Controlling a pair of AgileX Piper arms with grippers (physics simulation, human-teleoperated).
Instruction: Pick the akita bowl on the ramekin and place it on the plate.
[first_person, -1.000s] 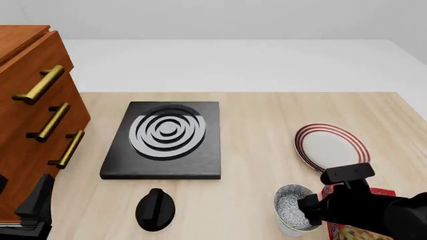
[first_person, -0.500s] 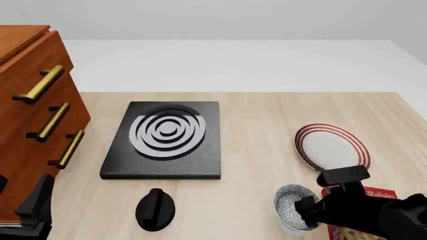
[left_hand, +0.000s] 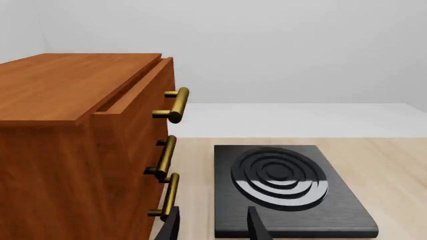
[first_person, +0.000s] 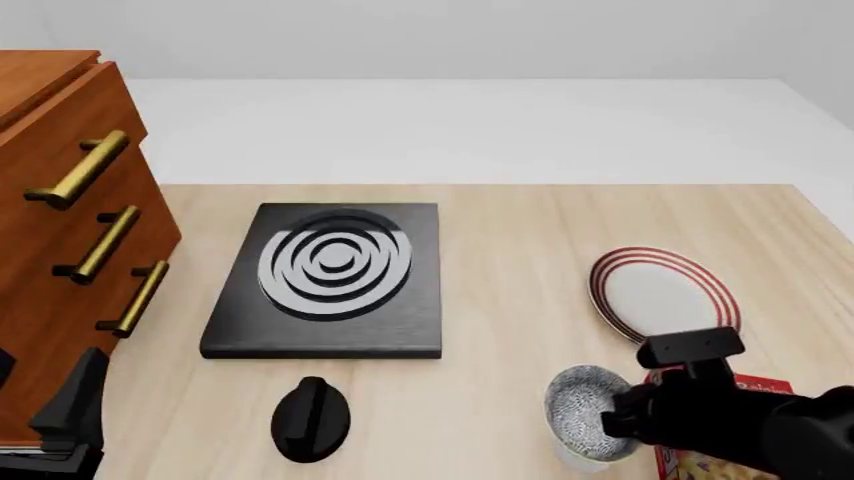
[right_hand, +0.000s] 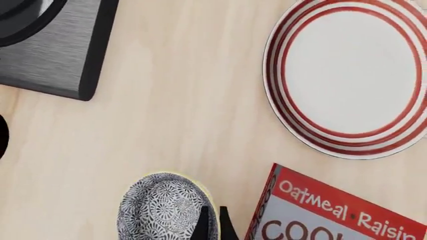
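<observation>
The right gripper (right_hand: 212, 222) is pinching the rim of the bowl (first_person: 583, 410), fingers nearly together on its edge, at the near right of the table. The bowl is sitting on or just above the cup (first_person: 583, 459); hard to tell from this angle. The plate (first_person: 663, 293) is waiting just beyond it. A thin rim pinch is risky: the bowl could tilt or slip out mid-carry, or clip the cookie box (right_hand: 333, 210) right beside it. The left gripper (left_hand: 212, 225) is idling open near the drawers (left_hand: 80, 145).

Akita bowl (first_person: 583, 413) near front edge (plate (first_person: 663, 295) behind, burner (first_person: 331, 279) left).
</observation>
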